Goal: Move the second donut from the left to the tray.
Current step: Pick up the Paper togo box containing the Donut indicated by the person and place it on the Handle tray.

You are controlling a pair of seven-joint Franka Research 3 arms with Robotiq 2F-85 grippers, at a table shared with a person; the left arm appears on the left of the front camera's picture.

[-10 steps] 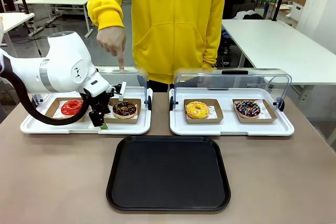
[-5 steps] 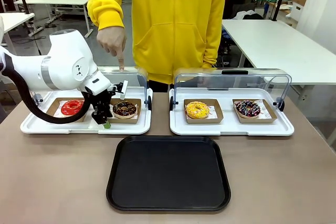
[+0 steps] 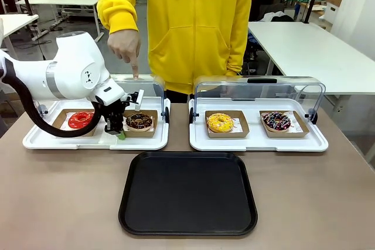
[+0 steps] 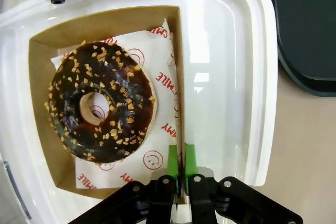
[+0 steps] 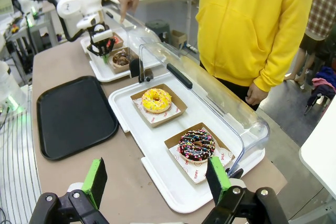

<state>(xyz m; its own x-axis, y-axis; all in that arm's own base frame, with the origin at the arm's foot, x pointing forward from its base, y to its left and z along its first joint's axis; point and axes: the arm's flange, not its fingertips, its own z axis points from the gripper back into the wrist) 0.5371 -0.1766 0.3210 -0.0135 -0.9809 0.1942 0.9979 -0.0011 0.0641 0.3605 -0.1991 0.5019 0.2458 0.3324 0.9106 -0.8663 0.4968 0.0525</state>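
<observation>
Grasp made, I judge: my left claw (image 4: 182, 163) is clamped on the cardboard holder's wall (image 4: 179, 77); the second donut from the left (image 3: 139, 121) sits in the left white tray (image 3: 146, 143). Lifting to the tray (image 3: 187, 194) remains; right claw (image 5: 157, 182) spread.

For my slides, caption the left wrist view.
Left claw shut on the cardboard holder's wall beside the chocolate donut.

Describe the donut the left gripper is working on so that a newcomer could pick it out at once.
Find the left white tray of the two with clear lids. Its right-hand cardboard holder, pinched by the left gripper, has the chocolate donut with pale nut specks, unlike its red neighbour.
</observation>
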